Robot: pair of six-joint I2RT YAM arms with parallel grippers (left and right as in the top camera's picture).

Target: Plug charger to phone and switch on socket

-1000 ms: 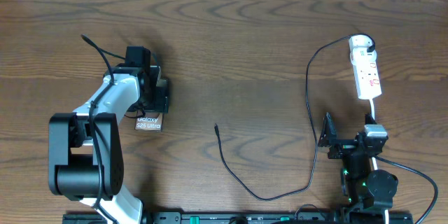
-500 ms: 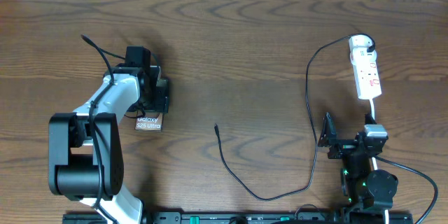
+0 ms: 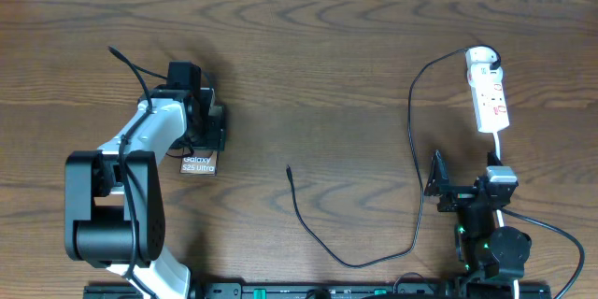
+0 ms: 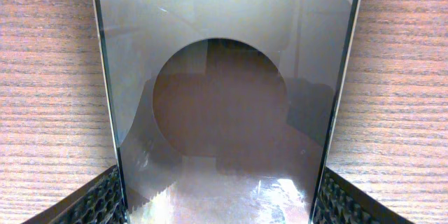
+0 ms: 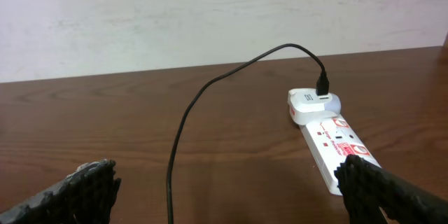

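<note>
Taking 12 o'clock as the far edge of the brown wood-grain table point(image 3: 318, 47) seen from above, the phone point(image 3: 198, 163), a small flat dark rectangular smartphone with a glossy brownish screen and white "Galaxy" lettering, lies at about 9 o'clock. Its lettered end sticks out toward 6 o'clock from under the left arm. The left jaws stand fairly wide and straddle the phone across its width. In the wrist view the ribbed black pads point(image 4: 105, 199) sit right against its 2 long edges, so they appear to have hold of it. The right jaws are spread as wide as they go and hold nothing, hovering at about 4 o'clock. The charger point(image 3: 409, 131), a long thin black cable, runs from the socket point(image 3: 489, 93), a white elongated power strip with small red marks at about 2 o'clock. It loops toward 6 o'clock and ends in a small black connector tip point(image 3: 289, 171) lying free near the centre, well apart from the phone. The step in hand looks like securing the phone. To do it well, the grip should stay square on the long edges and keep the phone flat, with its port end clear of the pads. Which end carries the port cannot be told. The right jaws should then take the cable just behind the tip. Counted: 1 phone, 1 charger, 1 socket, 2 arms.
</note>
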